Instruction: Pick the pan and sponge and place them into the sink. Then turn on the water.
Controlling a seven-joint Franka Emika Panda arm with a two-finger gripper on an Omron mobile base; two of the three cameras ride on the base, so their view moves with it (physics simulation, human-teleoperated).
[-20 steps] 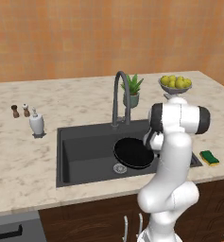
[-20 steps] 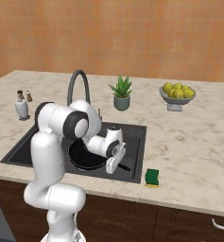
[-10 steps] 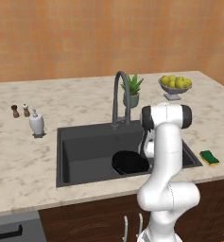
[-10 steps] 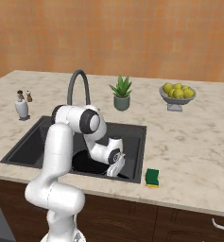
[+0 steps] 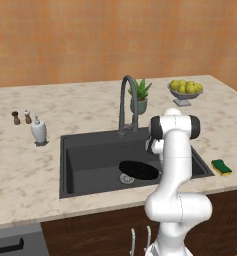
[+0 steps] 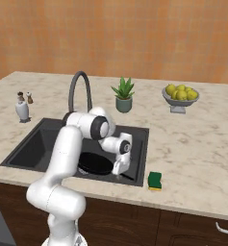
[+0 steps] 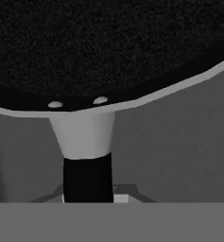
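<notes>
The round, flat, all-black frying pan [image 5: 139,170] is held tilted, its far side raised off the floor of the large dark grey rectangular sink [image 5: 85,155], partly over the round metal drain [image 5: 126,178], with its handle [image 7: 86,156] pointing toward the right wall of the basin. In the hand view that handle runs straight down the picture from the pan's rim to the bottom edge, so its long axis lines up with the white arm's two-finger gripper [image 6: 119,169], which hangs low in the basin at the handle's inner part, near the pan. The jaws stand narrow, and the tilted pan shows that they grip the handle.

The small green-topped sponge with a yellow layer [image 6: 155,180] rests on the pale marbled counter [image 6: 197,144], just beside the sink's front right corner and apart from the gripper. The coming move likely turns on this: the sponge lies up and over the sink's rim to the arm's right, near the counter's front edge, so the hand must rise clear of the basin wall first. No stream shows at the tall arched dark grey faucet [image 5: 125,102].
</notes>
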